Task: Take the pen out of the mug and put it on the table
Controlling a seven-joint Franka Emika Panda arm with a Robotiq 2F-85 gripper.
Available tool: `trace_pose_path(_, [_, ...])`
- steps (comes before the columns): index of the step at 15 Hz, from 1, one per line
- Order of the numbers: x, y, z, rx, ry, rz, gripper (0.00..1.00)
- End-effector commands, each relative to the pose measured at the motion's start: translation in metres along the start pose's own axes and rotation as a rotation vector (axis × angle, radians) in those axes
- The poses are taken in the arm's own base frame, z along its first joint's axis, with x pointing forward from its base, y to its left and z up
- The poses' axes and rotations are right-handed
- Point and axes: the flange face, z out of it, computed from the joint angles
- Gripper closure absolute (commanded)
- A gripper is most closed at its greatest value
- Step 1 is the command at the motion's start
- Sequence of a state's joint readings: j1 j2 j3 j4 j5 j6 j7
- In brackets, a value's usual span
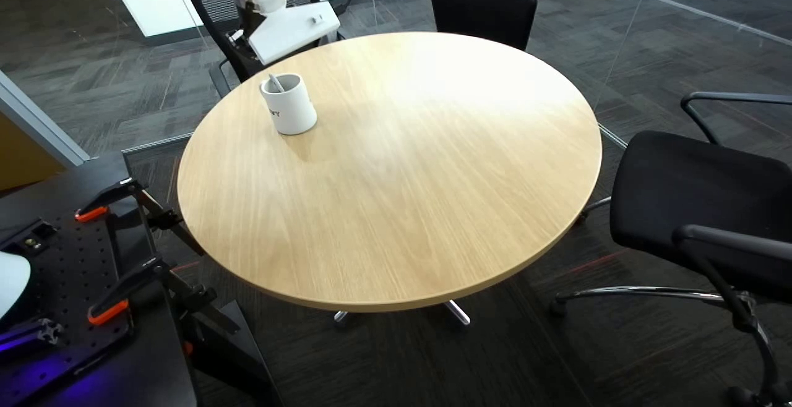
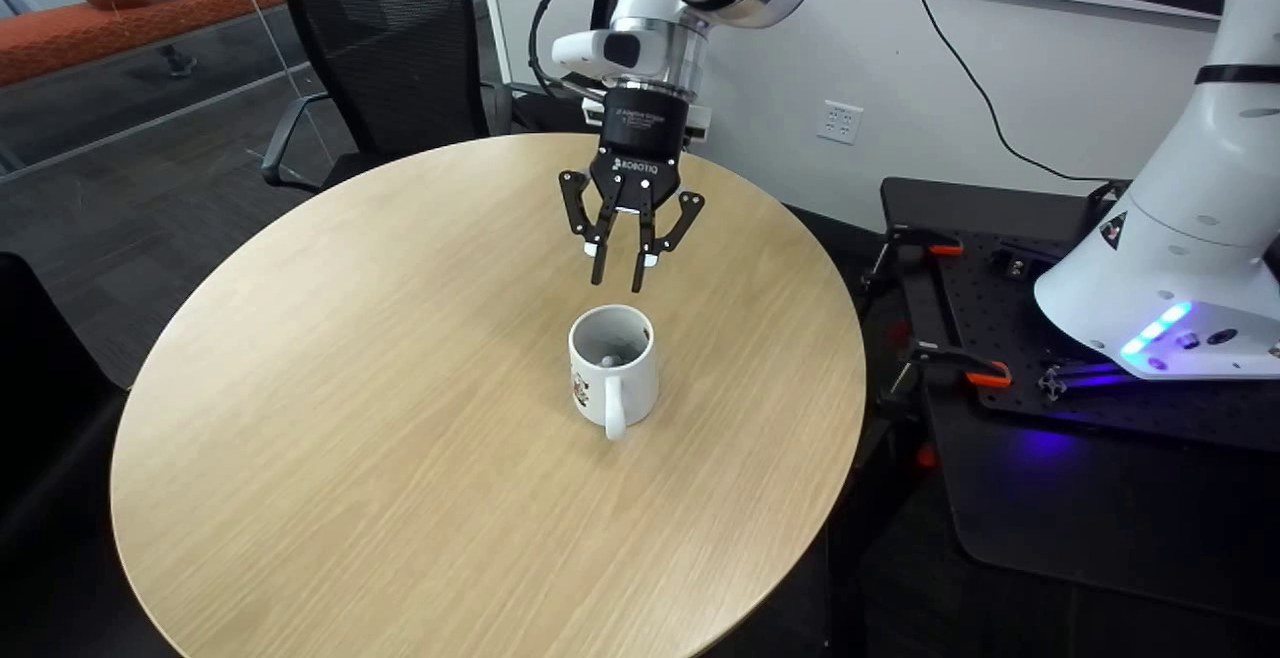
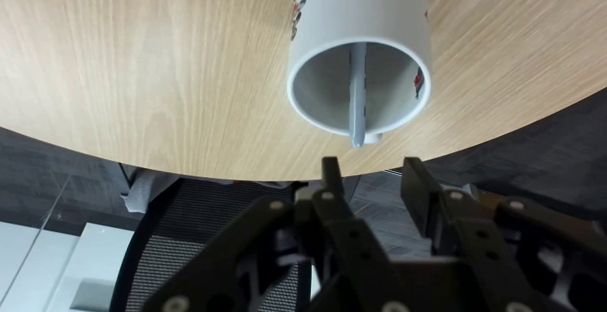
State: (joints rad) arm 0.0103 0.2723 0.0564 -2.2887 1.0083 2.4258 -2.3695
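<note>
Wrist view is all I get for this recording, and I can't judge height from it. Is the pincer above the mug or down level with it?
Observer: Above. In both exterior views the pincer is higher than the mug, not touching it.
Operator: What's on the mug's side that I can't see?
Observer: Dark lettering, seen in an exterior view; too small to read in full.
Operator: And where is everything mounted?
Observer: In an exterior view, the arm's base stands on a black bench beside the round table.
</note>
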Motion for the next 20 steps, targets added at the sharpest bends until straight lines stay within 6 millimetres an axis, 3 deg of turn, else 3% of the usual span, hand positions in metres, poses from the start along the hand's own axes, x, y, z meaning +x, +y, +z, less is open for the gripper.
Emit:
trace_pose_path(1, [0.003,0.007,0.007,0.011,-0.018,-0.024,0.58])
trace_pose_path(4, [0.003,0.008,0.015,0.027,-0.029,-0.03,0.55])
trace_pose_path(13, [-0.003,0.019,0.032,0.056,-0.043,-0.038,0.68])
trace_pose_path(20, [-0.007,0.027,0.049,0.092,-0.06,-0.032,0.65])
